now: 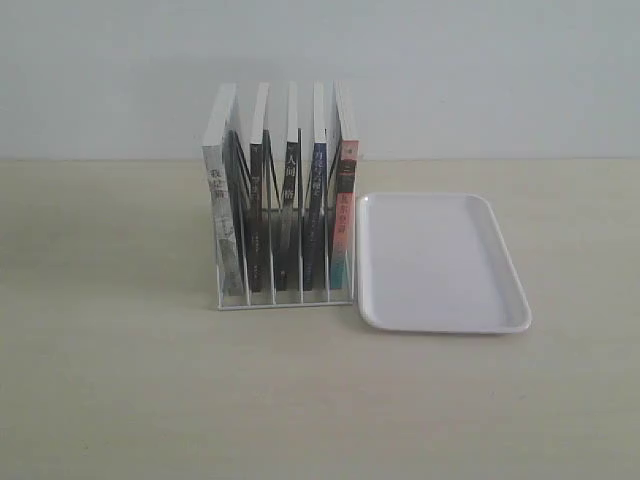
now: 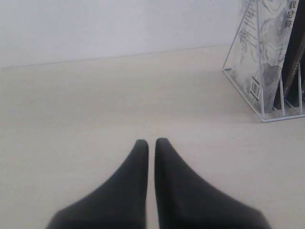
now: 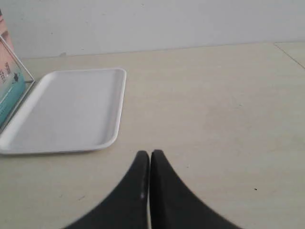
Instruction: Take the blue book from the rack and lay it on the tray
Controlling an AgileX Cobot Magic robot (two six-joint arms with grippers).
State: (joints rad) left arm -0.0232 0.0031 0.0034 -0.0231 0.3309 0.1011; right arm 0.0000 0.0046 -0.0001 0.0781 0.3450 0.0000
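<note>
The white wire rack [image 1: 285, 299] stands at mid-table holding several upright books. The blue book [image 1: 316, 196] shows its dark blue spine in the fourth slot from the left, between a black-spined book and the pink-and-teal one [image 1: 343, 215]. The white tray [image 1: 440, 262] lies flat just right of the rack, with nothing on it. Neither gripper shows in the exterior view. My left gripper [image 2: 148, 141] hovers over bare table, shut and holding nothing, with the rack's end [image 2: 242, 90] off to one side. My right gripper [image 3: 149, 153] is shut and holds nothing, close to the tray [image 3: 71, 110].
A grey marbled book [image 2: 267, 62] fills the rack's outermost slot in the left wrist view. The pink-and-teal cover [image 3: 9, 87] borders the tray in the right wrist view. A pale wall stands behind the light wooden table [image 1: 120, 380].
</note>
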